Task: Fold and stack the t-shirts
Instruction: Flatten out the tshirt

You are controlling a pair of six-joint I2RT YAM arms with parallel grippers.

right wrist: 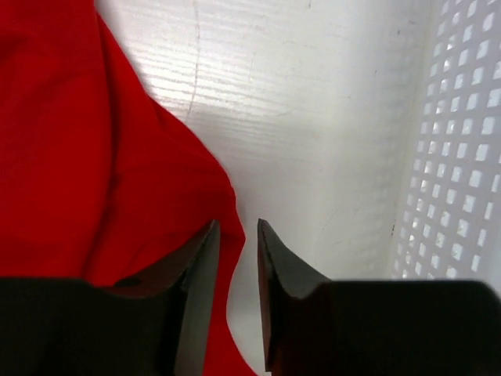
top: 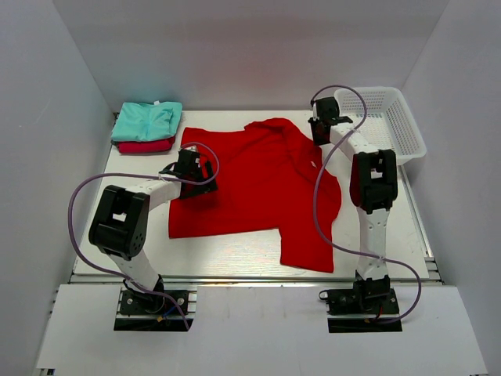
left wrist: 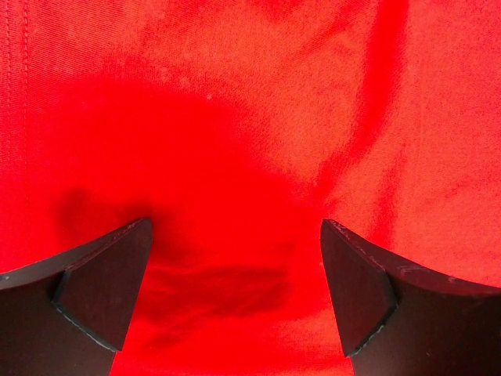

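A large bright red t-shirt [top: 258,180] lies spread, partly rumpled, across the middle of the table. My left gripper [top: 192,168] is open over the shirt's left part; in the left wrist view its wide-apart jaws [left wrist: 235,222] hover just above red cloth [left wrist: 250,117], holding nothing. My right gripper [top: 321,131] is at the shirt's far right edge; its jaws [right wrist: 237,223] stand a narrow gap apart, with the red cloth edge [right wrist: 94,157] lying under and between them. A mint-green t-shirt [top: 147,120] sits folded on a crimson-pink one [top: 145,146] at the far left corner.
A white mesh basket [top: 391,117] stands at the far right corner, right next to my right gripper, and also shows in the right wrist view [right wrist: 462,157]. White walls enclose the table [top: 235,251] on three sides. Purple cables loop beside both arms.
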